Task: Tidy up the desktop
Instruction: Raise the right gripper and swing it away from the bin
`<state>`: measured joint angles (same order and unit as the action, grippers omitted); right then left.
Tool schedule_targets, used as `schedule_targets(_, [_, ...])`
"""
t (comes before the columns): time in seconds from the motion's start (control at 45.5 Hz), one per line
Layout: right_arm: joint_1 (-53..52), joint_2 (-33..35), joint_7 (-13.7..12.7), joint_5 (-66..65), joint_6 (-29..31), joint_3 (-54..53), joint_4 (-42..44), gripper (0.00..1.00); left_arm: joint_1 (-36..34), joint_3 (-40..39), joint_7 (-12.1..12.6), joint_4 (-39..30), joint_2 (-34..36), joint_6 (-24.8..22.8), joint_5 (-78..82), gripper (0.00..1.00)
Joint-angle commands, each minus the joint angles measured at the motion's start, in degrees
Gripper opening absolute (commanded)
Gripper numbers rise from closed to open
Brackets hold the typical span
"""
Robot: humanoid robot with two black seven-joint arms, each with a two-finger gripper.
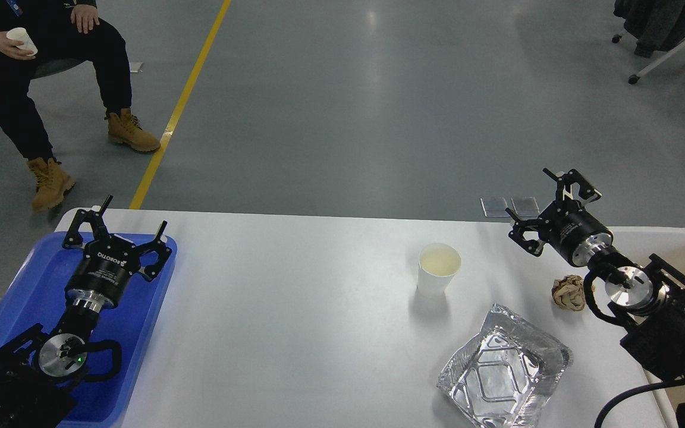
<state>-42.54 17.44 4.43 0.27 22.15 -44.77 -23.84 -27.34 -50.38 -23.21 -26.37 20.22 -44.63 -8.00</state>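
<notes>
Here the desktop (295,309) fills the lower part of the head view, a glossy white tabletop with rounded corners, its far edge running against the grey floor. At its left end lies a blue plastic tray (140,333), and the left gripper (121,229) hangs over the tray's far part with its two fingers spread wide apart, holding nothing. Right of the middle stands a white paper cup (437,270), upright, with a pale liquid inside. Nearer the front edge, below and right of the cup, sits a crumpled aluminium foil container (504,375), dented and tilted. A ball of crumpled brown paper (568,292) rests near the right end, just beside the right arm. The right gripper (547,205) hovers above the far right edge of the table, its fingers released and apart, gripping nothing. Beyond the table, at the far left, a seated person (45,71) in tan boots holds a small white cup (22,40).
</notes>
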Motion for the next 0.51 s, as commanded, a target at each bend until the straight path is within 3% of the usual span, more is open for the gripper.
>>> schedule_targets(0.0, [-1.5, 5.4, 0.0, -0.2, -0.2, 8.1, -3.7, 1.0, 0.0, 0.0, 0.0, 0.0, 0.0, 0.0, 0.0, 0.99])
schedule_targets(0.242, [-6.9, 16.9, -0.2, -1.2, -0.3, 21.9, -13.9, 1.0, 0.0, 0.0, 0.0, 0.0, 0.0, 0.0, 0.0, 0.99])
schedule_targets(0.484, [-13.8, 29.8, -0.2, -5.5, -0.6, 33.0, -32.0, 1.0, 0.0, 0.0, 0.0, 0.0, 0.0, 0.1, 0.0, 0.99])
